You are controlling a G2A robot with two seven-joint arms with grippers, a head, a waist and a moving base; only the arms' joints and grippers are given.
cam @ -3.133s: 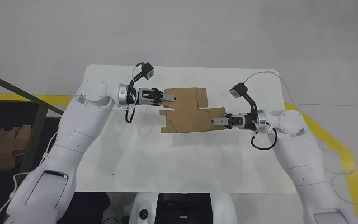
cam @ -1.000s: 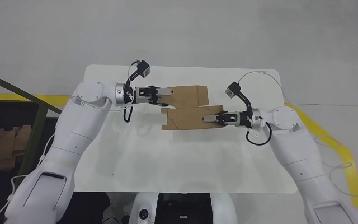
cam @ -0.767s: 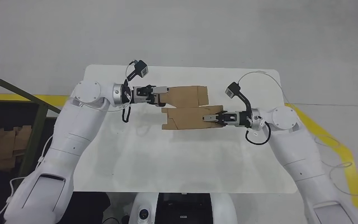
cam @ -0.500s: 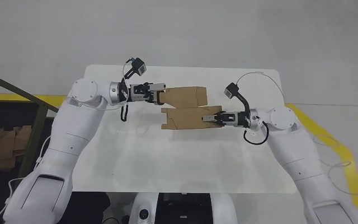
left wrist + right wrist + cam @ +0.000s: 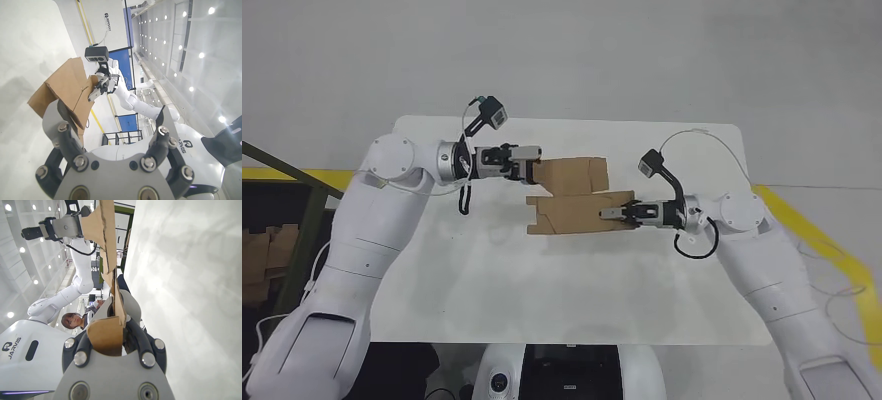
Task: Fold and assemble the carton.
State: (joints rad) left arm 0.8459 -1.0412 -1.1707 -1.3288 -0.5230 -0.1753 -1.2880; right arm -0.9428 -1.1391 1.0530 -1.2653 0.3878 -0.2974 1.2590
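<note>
Bright ceiling lamps (image 5: 201, 55) cast soft shadows across the white table (image 5: 572, 300).

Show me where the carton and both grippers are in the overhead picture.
carton (image 5: 577, 212), top view, middle of its lower panel.
left gripper (image 5: 533, 165), top view, between its fingertips.
right gripper (image 5: 606, 213), top view, between its fingertips.

The left arm (image 5: 370, 220) and right arm (image 5: 767, 270) have glossy white rounded shells. Black cables (image 5: 75, 250) loop at the wrists, each topped by a small black camera (image 5: 96, 54). Silver screws (image 5: 80, 161) stud grey plates (image 5: 113, 181) behind black-lined jaws.
</note>
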